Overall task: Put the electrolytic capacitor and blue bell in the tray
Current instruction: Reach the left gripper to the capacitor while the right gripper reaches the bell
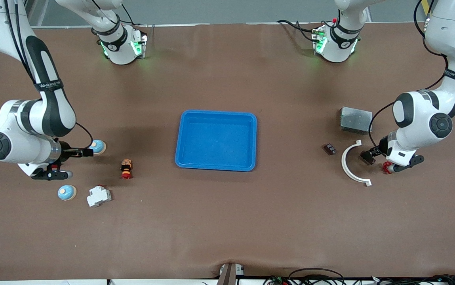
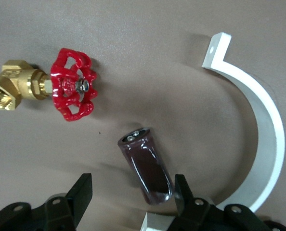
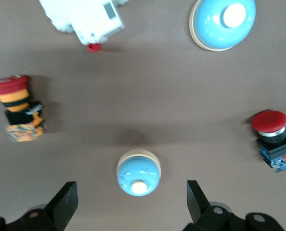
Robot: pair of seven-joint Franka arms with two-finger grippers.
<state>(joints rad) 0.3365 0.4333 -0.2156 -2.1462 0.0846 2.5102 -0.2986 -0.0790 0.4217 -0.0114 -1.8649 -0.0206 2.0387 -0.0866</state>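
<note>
Where left claw (image 2: 131,192) hovers: dark glossy capacitor (image 2: 146,164) (lying tilted).

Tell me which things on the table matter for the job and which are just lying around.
Job: tray, capacitor, blue bells.
Lying about: red-handled valve, white clamp, grey box, white breaker, two red pushbuttons.
</note>
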